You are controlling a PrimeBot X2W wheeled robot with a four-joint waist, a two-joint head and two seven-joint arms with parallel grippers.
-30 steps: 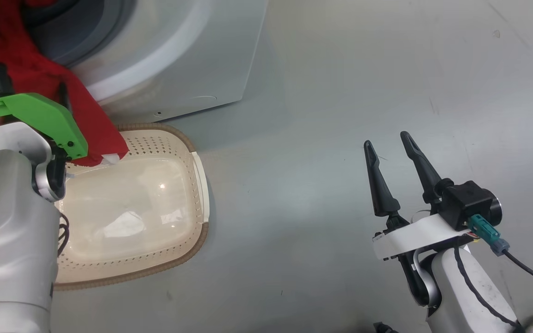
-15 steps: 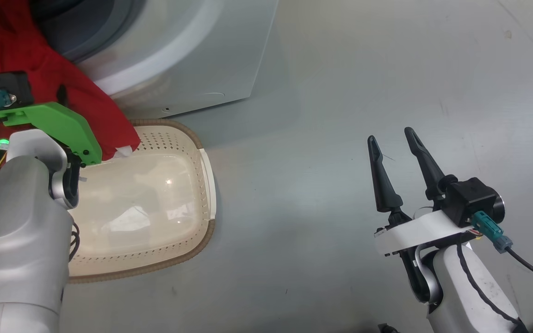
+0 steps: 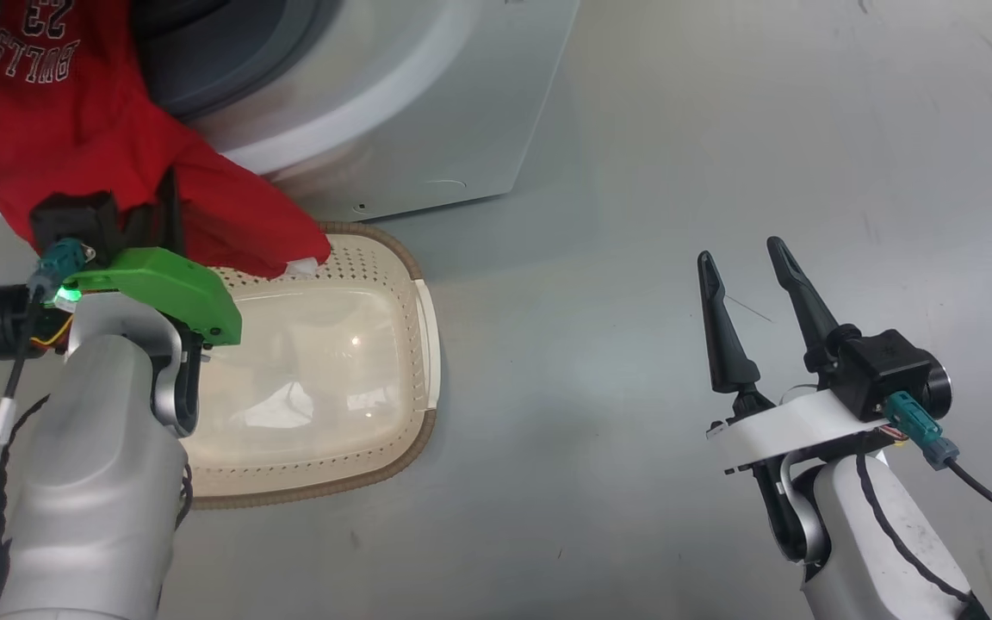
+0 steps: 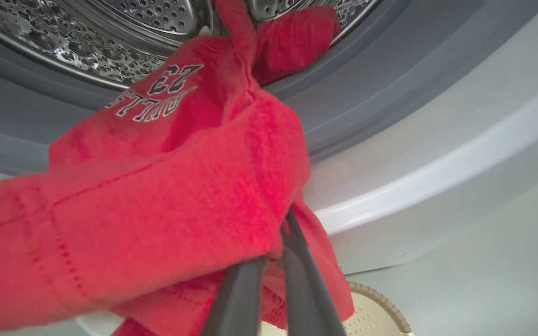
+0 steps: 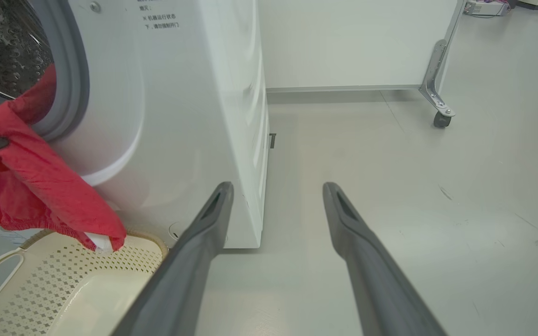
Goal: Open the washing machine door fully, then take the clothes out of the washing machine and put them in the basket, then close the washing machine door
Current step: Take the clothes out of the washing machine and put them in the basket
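The red clothes (image 3: 74,129) spill out of the washing machine (image 3: 427,112) over its grey gasket, and a jersey printed "23" (image 4: 157,186) hangs down with its white-trimmed hem just above the basket (image 3: 393,456). More red cloth lies inside the steel drum (image 4: 292,37). My left gripper (image 4: 280,242) is shut on a fold of the jersey, in front of the opening (image 3: 170,198). Far off to the right, above the bare floor, my right gripper (image 3: 741,254) stands open and holds nothing (image 5: 278,186). The washing machine door is out of view.
The cream basket (image 5: 63,280) stands on the grey floor right against the washer's front, below the opening. Open floor (image 3: 634,129) stretches to the right of the washer. A metal leg on a caster (image 5: 439,112) stands by the far wall.
My left gripper has shut on the red jersey. The head camera has moved, so washer and basket sit further right in the picture. The right gripper stays open and still.
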